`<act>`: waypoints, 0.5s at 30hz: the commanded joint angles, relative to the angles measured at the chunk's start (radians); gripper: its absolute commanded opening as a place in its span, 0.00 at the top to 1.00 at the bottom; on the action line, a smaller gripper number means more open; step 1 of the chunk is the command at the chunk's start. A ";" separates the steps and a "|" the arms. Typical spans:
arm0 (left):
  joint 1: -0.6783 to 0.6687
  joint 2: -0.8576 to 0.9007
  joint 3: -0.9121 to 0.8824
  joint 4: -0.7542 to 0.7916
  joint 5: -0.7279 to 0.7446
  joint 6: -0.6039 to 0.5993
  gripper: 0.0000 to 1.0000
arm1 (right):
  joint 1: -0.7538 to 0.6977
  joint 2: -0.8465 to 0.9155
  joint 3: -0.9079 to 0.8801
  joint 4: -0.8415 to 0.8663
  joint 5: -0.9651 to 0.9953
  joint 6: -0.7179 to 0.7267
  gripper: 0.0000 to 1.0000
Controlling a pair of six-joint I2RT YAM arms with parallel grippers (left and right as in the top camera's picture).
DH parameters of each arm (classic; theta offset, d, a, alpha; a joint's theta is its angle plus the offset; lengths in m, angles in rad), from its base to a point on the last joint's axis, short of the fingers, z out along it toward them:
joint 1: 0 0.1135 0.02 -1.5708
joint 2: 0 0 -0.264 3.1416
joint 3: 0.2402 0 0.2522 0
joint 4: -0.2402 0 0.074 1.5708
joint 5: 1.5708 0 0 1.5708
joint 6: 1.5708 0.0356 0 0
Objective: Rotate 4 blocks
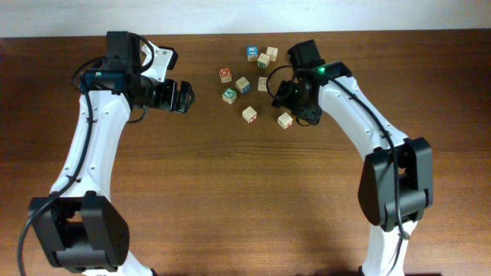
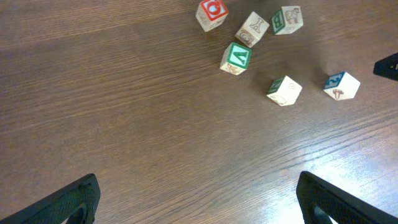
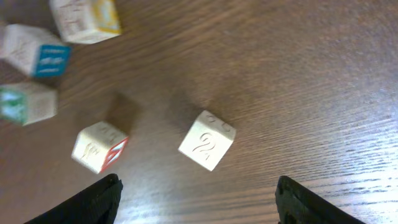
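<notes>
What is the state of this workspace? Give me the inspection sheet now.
Surface: brown wood table, no spills seen.
Job's things: pale blocks loose at the far middle; block marked 2 just ahead of the right gripper.
Clutter: blue-topped cube and red-topped cube among them.
Grippers: left gripper open, empty, beside the cluster; right gripper open, empty.
Cables: black cables run along both arms.
Surroundings: pale strip beyond the table's far edge; nothing else seen.
</notes>
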 commanded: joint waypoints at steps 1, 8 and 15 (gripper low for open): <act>-0.003 0.007 0.017 -0.001 -0.193 -0.177 0.01 | -0.003 0.036 0.015 0.008 0.087 0.089 0.21; -0.003 0.007 0.017 0.004 -0.345 -0.316 0.01 | -0.002 0.085 0.012 0.016 0.106 0.111 0.24; -0.003 0.007 0.017 0.015 -0.345 -0.316 0.01 | -0.002 0.148 0.012 0.055 0.105 0.134 0.28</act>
